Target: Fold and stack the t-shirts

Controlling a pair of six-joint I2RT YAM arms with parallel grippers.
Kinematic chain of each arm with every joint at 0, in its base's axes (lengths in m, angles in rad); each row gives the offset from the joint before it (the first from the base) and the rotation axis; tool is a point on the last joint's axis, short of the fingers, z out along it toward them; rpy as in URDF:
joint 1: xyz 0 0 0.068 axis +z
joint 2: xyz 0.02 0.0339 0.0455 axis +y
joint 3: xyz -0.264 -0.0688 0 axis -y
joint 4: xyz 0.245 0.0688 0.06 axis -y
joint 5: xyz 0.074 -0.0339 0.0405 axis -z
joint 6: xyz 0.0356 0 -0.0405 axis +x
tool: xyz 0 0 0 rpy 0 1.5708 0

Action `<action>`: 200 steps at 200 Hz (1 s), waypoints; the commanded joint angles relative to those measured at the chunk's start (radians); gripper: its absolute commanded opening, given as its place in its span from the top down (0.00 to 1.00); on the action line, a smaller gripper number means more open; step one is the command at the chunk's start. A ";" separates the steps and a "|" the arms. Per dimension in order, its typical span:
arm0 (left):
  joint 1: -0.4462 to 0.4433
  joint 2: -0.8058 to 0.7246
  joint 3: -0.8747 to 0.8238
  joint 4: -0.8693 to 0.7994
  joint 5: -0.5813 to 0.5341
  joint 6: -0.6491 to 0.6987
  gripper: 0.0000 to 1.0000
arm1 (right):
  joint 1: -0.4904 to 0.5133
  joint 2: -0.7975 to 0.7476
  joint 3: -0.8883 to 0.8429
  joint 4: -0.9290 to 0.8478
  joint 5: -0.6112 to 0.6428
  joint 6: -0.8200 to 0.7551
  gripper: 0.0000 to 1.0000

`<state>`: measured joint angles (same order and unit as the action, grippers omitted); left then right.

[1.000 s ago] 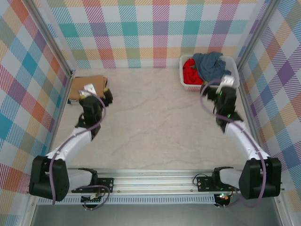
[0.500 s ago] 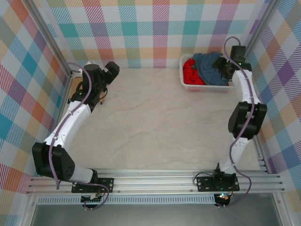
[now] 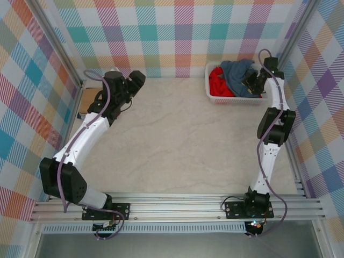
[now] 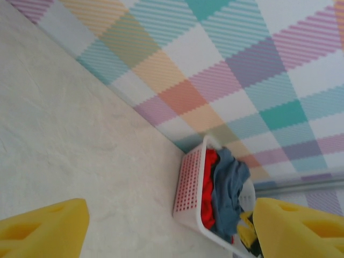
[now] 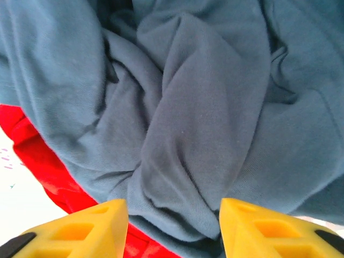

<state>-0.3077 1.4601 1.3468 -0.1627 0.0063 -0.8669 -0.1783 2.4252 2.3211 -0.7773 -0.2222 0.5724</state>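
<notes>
A slate blue t-shirt (image 3: 235,71) lies crumpled on top of a bright red t-shirt (image 3: 216,83) in the white slotted basket (image 3: 215,99) at the back right. My right gripper (image 3: 252,80) is down in the basket. Its yellow fingers (image 5: 80,228) are open, straddling a raised fold of the blue t-shirt (image 5: 188,134), with the red t-shirt (image 5: 48,166) showing underneath. A tan-brown t-shirt (image 3: 85,102) lies flat at the far left, partly hidden by my left arm. My left gripper (image 3: 133,82) hangs in the air near the back wall, open and holding nothing.
Checked walls close in the table at the back and on both sides. The left wrist view looks across the pale table (image 4: 80,150) to the basket (image 4: 189,185) in the far corner, with the right gripper's yellow fingers (image 4: 246,232) at its rim.
My left arm rose off the tan-brown t-shirt and swung up toward the back wall. My right arm reached out into the basket, and its jaws have narrowed around a fold of blue cloth.
</notes>
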 commanded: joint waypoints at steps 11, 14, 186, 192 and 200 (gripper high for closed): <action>-0.041 -0.010 -0.039 -0.021 0.026 0.025 0.23 | 0.008 0.048 0.070 -0.005 -0.055 0.023 0.55; -0.043 -0.013 -0.042 -0.017 0.028 0.027 0.23 | 0.008 0.049 0.071 0.001 -0.056 0.023 0.56; -0.074 -0.123 -0.101 0.033 0.089 0.177 0.32 | 0.103 -0.541 -0.125 0.369 -0.045 -0.008 1.00; -0.074 -0.120 -0.096 0.026 0.088 0.180 0.32 | 0.115 -0.560 -0.111 0.370 -0.063 -0.013 1.00; -0.074 -0.116 -0.089 0.014 0.084 0.185 0.32 | 0.130 -0.587 -0.096 0.368 -0.082 -0.015 1.00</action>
<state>-0.3729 1.3327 1.2396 -0.1291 0.0887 -0.7124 -0.0818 1.9144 2.1715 -0.4858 -0.2253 0.5831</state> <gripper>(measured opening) 0.678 0.047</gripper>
